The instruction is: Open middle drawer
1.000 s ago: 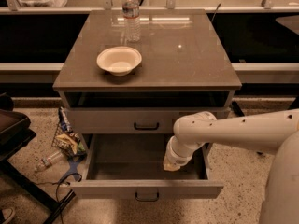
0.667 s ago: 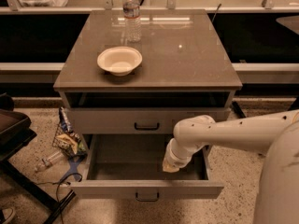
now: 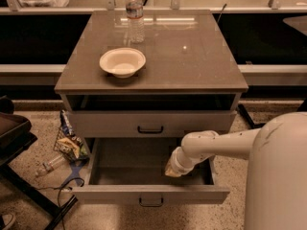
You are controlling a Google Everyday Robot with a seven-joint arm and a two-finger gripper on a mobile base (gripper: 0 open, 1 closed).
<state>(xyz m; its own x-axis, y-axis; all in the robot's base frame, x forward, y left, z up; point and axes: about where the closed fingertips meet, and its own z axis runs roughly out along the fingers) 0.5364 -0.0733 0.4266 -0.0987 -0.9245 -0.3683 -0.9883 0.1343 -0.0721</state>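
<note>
The middle drawer (image 3: 115, 194) is a wide grey drawer with a low front and a small black bar handle (image 3: 151, 202). It stands pulled far out and its inside shows empty. My gripper (image 3: 172, 170) is at the end of the white arm (image 3: 225, 145), reaching down into the drawer's right half near its front wall. The gripper's tip shows beyond the wrist. The taller-fronted grey drawer (image 3: 110, 123) above it has a black handle and sits nearly closed. The lowest drawer is hidden under the open one.
A white bowl (image 3: 122, 61) and a water bottle (image 3: 135, 13) stand on the cabinet top (image 3: 192, 66). A wire basket of wrappers (image 3: 69, 145) and a bottle lie on the floor at the left. A dark object (image 3: 12, 128) stands at the left. My white body (image 3: 278, 176) is at the right.
My wrist has shifted slightly left and down inside the open drawer. The drawer has stayed pulled out.
</note>
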